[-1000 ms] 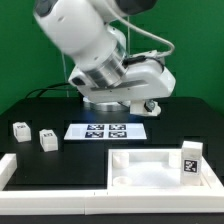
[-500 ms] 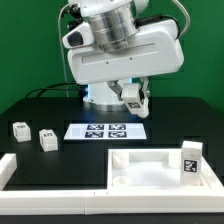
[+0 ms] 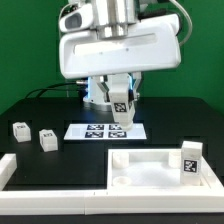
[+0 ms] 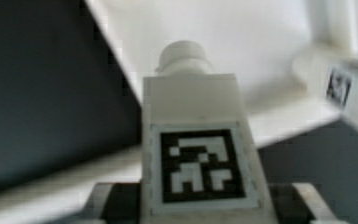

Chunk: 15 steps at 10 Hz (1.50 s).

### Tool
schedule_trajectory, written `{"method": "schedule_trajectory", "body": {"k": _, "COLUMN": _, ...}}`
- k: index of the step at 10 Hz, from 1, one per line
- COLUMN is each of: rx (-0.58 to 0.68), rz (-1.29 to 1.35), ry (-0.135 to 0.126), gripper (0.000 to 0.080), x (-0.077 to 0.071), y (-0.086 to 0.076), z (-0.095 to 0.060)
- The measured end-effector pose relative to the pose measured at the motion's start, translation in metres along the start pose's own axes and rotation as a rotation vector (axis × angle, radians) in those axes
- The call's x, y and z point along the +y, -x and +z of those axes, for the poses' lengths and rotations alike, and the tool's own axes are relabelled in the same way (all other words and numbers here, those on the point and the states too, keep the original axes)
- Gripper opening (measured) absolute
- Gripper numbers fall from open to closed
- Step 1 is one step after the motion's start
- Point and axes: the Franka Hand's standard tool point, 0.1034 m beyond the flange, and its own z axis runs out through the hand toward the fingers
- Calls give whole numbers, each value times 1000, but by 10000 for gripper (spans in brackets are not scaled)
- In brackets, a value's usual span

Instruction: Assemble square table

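1. White plastic leg (image 3: 121, 108) hangs clamped in my claw (image 3: 121, 100) above the marker board (image 3: 92, 131); the square top (image 3: 140, 158) lies on the bench, toward the exterior view's right.
2. If the leg tilts in my grip, its peg may miss a corner socket.
3. Swinging across, I could knock the standing leg (image 3: 191, 160) off the top.

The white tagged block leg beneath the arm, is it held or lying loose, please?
Held: the white tagged block leg is clamped in the pincer, as both views show.

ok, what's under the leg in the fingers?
In the exterior view, the marker board on the black table shows below the leg; the leg hides part of the board.
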Motion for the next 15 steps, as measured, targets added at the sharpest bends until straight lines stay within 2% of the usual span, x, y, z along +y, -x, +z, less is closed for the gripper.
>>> {"method": "schedule_trajectory", "body": {"k": 3, "rx": 198, "rz": -19, "ry": -40, "gripper": 291, "x": -10, "y": 2, "z": 2}}
{"method": "schedule_trajectory", "body": {"k": 4, "rx": 199, "rz": -26, "ry": -39, "gripper": 291, "x": -10, "y": 5, "z": 4}}
{"method": "schedule_trajectory", "body": {"k": 5, "rx": 201, "rz": -37, "ry": -36, "gripper": 291, "x": -9, "y": 3, "z": 6}}
{"method": "schedule_trajectory", "body": {"k": 7, "rx": 214, "rz": -76, "ry": -14, "gripper": 291, "x": -3, "y": -12, "z": 24}}
{"method": "schedule_trajectory", "body": {"k": 8, "rx": 241, "rz": -111, "ry": 4, "gripper": 291, "x": 7, "y": -22, "z": 36}}
{"method": "schedule_trajectory", "body": {"k": 9, "rx": 251, "rz": -125, "ry": 16, "gripper": 291, "x": 16, "y": -25, "z": 48}}
{"method": "schedule_trajectory", "body": {"k": 15, "rx": 244, "rz": -135, "ry": 17, "gripper": 291, "x": 12, "y": -8, "z": 76}}
